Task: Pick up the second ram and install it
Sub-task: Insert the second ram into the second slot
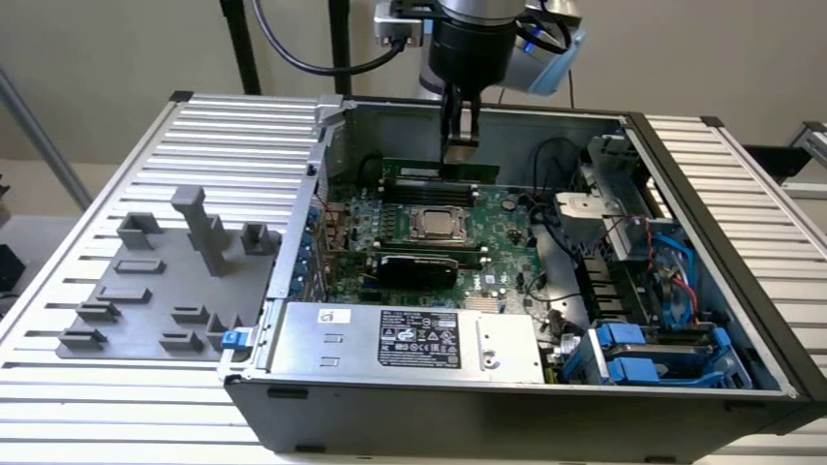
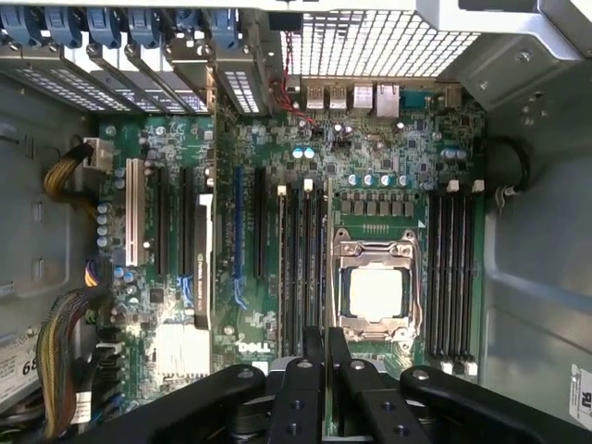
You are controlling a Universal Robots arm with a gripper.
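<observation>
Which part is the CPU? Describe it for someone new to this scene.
Look in the open case, at the green motherboard. The CPU sits mid-board: a square silver lid in a metal frame, unlike the long black card beside it.

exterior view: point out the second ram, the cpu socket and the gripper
second ram (image 1: 416, 170): exterior view, on its green board
cpu socket (image 1: 440, 225): exterior view, on the silver lid in the middle
gripper (image 1: 460, 153): exterior view, between its fingertips, at the ram's top edge
</observation>
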